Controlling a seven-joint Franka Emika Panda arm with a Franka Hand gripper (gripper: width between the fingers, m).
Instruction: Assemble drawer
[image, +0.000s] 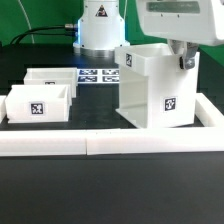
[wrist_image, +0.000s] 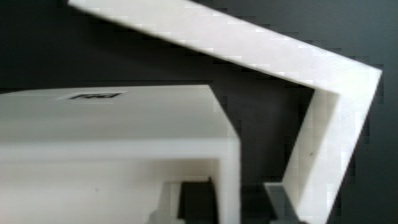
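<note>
The white housing (image: 150, 90) stands upright on the black table, right of centre, with a tag on its front. My gripper (image: 185, 60) comes down on its upper edge at the exterior view's right. In the wrist view the fingers (wrist_image: 285, 207) stand on either side of a thin wall of the housing (wrist_image: 107, 140), and the jaws are closed in on that wall. Two small open-top trays lie to the exterior view's left, one nearer (image: 40, 103) and one behind it (image: 52, 77).
The long low white border wall (image: 100, 143) runs along the front and turns up the exterior view's right side; its corner shows in the wrist view (wrist_image: 302, 70). The marker board (image: 98, 75) lies flat behind the trays, by the robot base (image: 98, 25).
</note>
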